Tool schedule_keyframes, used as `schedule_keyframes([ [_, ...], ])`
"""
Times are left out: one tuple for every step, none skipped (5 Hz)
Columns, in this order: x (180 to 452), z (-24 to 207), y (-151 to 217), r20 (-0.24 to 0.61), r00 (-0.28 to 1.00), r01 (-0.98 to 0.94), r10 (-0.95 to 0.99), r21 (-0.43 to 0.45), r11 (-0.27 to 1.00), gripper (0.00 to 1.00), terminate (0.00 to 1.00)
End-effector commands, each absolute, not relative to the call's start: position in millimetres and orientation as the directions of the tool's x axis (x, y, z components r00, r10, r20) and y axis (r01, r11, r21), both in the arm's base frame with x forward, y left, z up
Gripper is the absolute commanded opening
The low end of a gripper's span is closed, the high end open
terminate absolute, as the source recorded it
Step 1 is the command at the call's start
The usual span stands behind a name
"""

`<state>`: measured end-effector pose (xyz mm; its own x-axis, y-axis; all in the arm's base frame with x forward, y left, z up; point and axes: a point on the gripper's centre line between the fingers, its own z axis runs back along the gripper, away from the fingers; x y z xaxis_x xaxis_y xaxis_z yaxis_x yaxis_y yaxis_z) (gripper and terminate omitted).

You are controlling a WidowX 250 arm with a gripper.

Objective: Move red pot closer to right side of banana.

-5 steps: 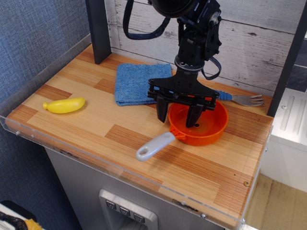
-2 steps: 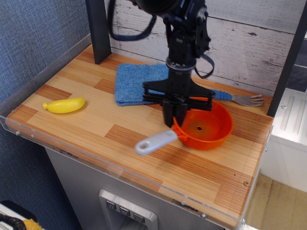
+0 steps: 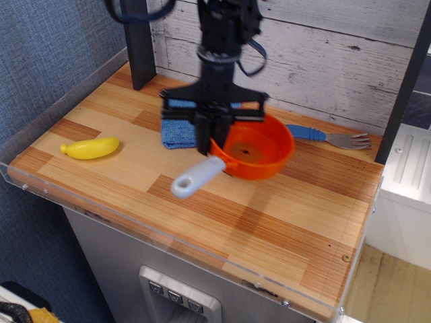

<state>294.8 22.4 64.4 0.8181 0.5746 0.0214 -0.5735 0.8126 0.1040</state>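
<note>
The red pot [image 3: 256, 151] is a round orange-red toy pan with a light grey handle [image 3: 196, 177] pointing toward the front left. It hangs tilted above the wooden table, lifted off the surface. My gripper [image 3: 213, 142] is shut on the pot's rim just where the handle joins. The banana [image 3: 90, 148] is small and yellow and lies near the table's left front edge, well to the left of the pot.
A blue cloth [image 3: 180, 121] lies at the back, partly hidden behind the gripper. A fork with a blue handle [image 3: 330, 138] lies at the back right. A dark post [image 3: 138, 40] stands at the back left. A clear rim [image 3: 168, 232] lines the wooden table's front edge.
My gripper closed on the pot's rim, lifted it off the table and carried it left toward the banana. The banana has not moved.
</note>
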Motion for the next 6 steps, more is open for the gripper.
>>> schedule_keyframes([
  [257.1, 76.7, 74.0, 0.036, 0.561, -0.827, 0.827, 0.072, 0.558, 0.0, 0.0],
  [241.0, 62.9, 84.4, 0.007, 0.49, -0.87, 0.872, 0.065, 0.489, 0.0, 0.0],
  [230.3, 48.7, 89.7, -0.019, 0.435, -0.9, 0.9, 0.031, 0.436, 0.0, 0.0],
  [227.0, 37.8, 93.8, -0.023, 0.408, -0.911, 0.913, 0.06, 0.409, 0.0, 0.0],
  [227.5, 31.4, 99.8, -0.028, 0.391, -0.917, 0.92, 0.069, 0.392, 0.0, 0.0],
  [227.8, 30.1, 102.3, -0.035, 0.398, -0.913, 0.917, 0.077, 0.4, 0.0, 0.0],
])
